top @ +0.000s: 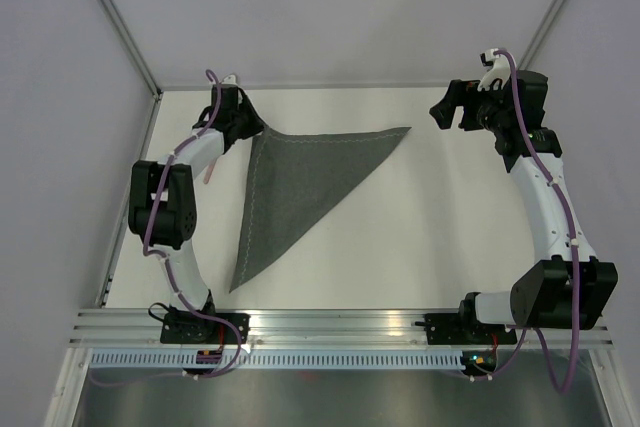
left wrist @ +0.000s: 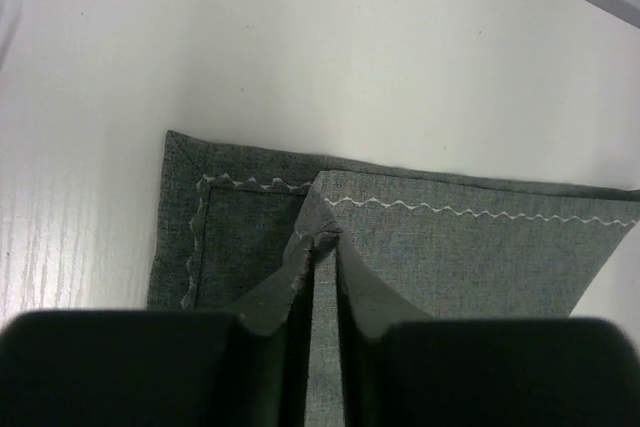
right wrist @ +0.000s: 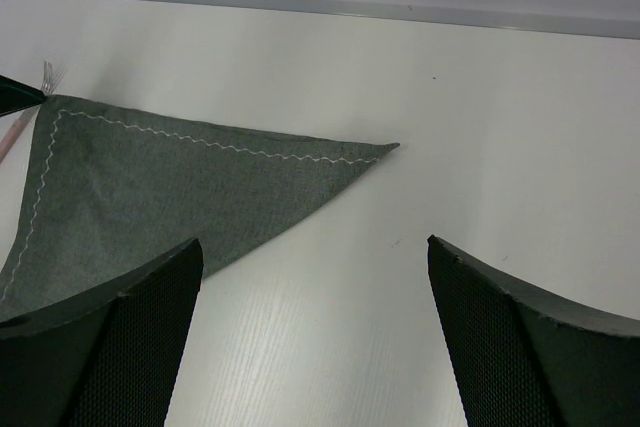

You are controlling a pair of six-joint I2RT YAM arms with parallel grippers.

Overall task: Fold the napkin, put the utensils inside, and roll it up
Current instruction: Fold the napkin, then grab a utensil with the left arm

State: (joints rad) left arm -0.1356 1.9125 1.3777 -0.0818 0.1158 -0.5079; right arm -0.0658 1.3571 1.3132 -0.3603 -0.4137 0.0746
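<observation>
Metal rail (top: 340, 322) fronts a white table (top: 430, 237) with napkin (top: 300, 177), between pale walls (top: 330, 7).

Top cam sits high behind the arm bases (top: 205, 327), looking down and forward over the whole table (top: 420, 237) from far off. My left wrist cam rides right over the left fingers (left wrist: 270, 297), very close on a napkin (left wrist: 450, 247) corner. The right wrist cam sits further back, facing forward over the table between the right fingers (right wrist: 110, 347). All three views share the napkin's stitched far edge.
</observation>
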